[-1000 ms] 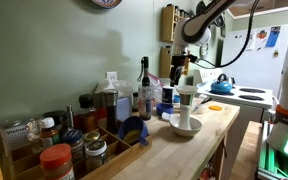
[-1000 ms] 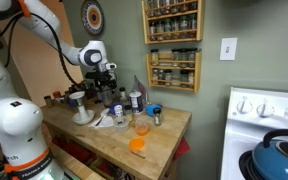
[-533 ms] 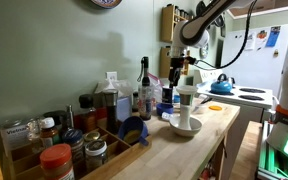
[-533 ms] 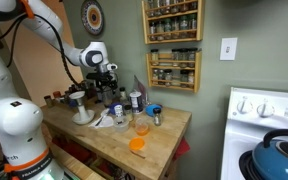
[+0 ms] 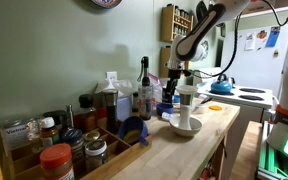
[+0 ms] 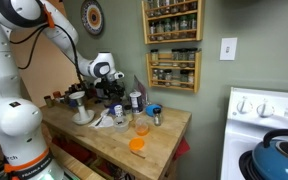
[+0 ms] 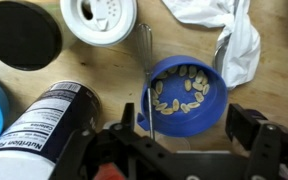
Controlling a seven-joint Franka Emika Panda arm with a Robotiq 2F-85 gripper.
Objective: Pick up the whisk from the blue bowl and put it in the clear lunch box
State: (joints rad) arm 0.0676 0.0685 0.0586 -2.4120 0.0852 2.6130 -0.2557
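Observation:
In the wrist view the blue bowl [image 7: 187,93] holds several pale nuts and sits on the wooden counter. The whisk [image 7: 147,70] shows as a thin metal rod lying across the bowl's left rim. My gripper [image 7: 184,140] is open and hovers just above the bowl, with one finger on either side of its near edge. The rod runs down towards the left finger, and nothing is held. In both exterior views the gripper [image 5: 174,74] [image 6: 112,93] hangs low over the cluttered counter. I cannot make out a clear lunch box in any view.
Around the bowl lie a white perforated lid [image 7: 96,17], a black disc [image 7: 20,35], a labelled can [image 7: 46,117] and crumpled white paper [image 7: 229,28]. A white stand [image 5: 185,110], bottles [image 5: 144,88] and jars [image 5: 56,158] crowd the counter. A stove with a blue kettle [image 6: 282,150] stands beside it.
The arm has swung and lowered; the gripper has come down closer to the counter over the bowl. Objects on the counter have not moved.

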